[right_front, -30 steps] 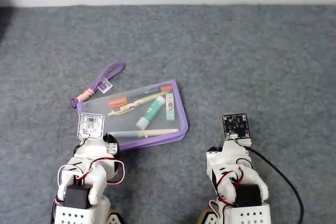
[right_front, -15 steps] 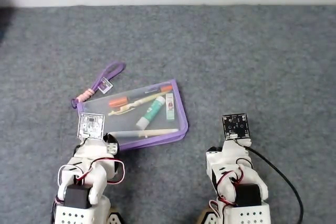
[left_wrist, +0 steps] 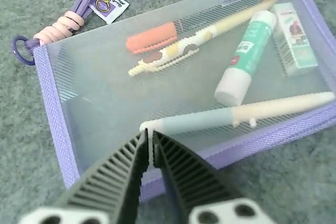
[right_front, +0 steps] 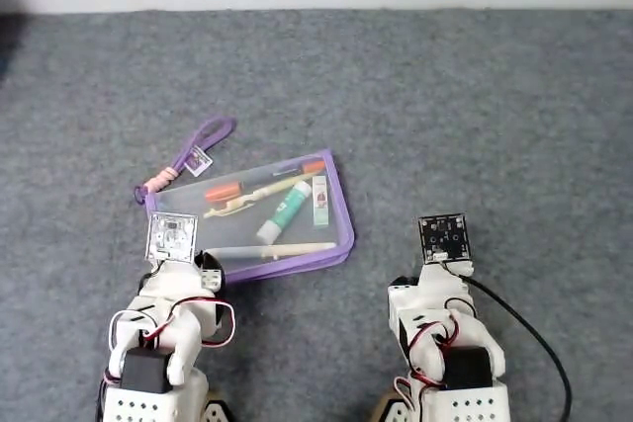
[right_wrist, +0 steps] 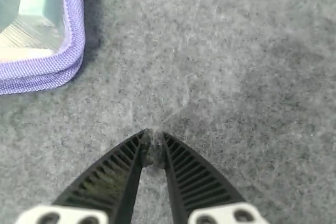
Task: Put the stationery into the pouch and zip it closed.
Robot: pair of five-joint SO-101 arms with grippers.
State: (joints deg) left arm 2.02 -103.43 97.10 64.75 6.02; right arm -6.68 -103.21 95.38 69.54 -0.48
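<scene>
Though grey carpet (right_front: 475, 116) lies open all round the right claw (right_wrist: 152, 142), shut and empty, the pouch (right_front: 345, 219) lies flat just ahead of the left claw (left_wrist: 149, 144), likewise shut on nothing. Its long axis slants, strap (right_front: 203, 140) end far-left of that claw. Inside, pens (left_wrist: 236, 116) lie lengthwise; the glue stick (left_wrist: 244, 59) angles across.

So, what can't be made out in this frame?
High view: the pouch near corner, hidden under the left arm's wrist camera.
Right wrist view: most of the pouch, cut off by the edge.
Left wrist view: whether the pouch is zipped fully closed; too fine to tell.
</scene>
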